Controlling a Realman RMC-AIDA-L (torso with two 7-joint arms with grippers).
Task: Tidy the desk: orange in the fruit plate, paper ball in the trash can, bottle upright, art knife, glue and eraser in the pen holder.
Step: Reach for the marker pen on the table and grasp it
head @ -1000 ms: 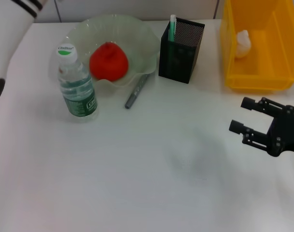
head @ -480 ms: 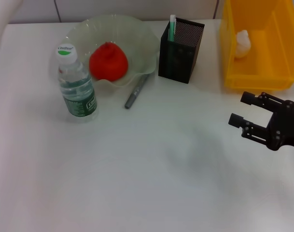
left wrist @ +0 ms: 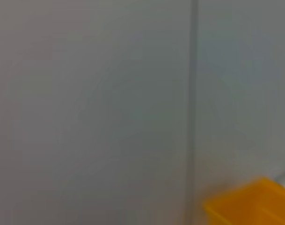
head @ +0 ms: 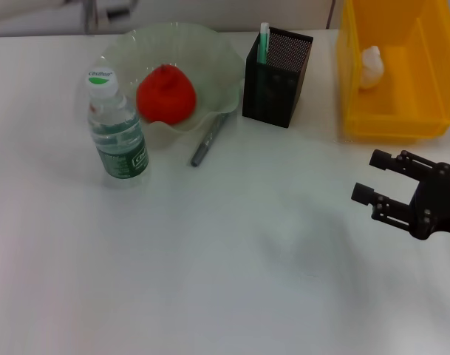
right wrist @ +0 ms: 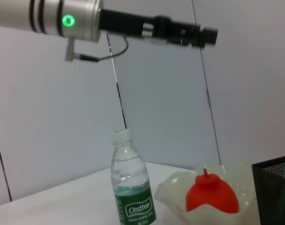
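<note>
A white desk point(head: 210, 281) backed by a pale tiled wall carries the scene, and most of the tidying looks finished. The orange point(head: 165, 93) sits in the fruit plate point(head: 225, 55), the bottle point(head: 117, 126) stands upright just beside the plate's near rim, and the paper ball point(head: 372, 66) lies inside the trash can point(head: 391, 122). The pen holder point(head: 278, 66) stands between plate and bin with a green-and-white stick, probably the glue point(head: 264, 41), rising from it. What is left, by my reading, is the art knife point(head: 208, 140), lying on the desk against the plate's edge near the holder; the eraser is not visible anywhere. The right gripper point(head: 378, 180) hovers low in front of the bin, its fingers spread and holding nothing. The left gripper point(right wrist: 193, 34) is raised high above the desk; whether its fingers are parted cannot be told.
</note>
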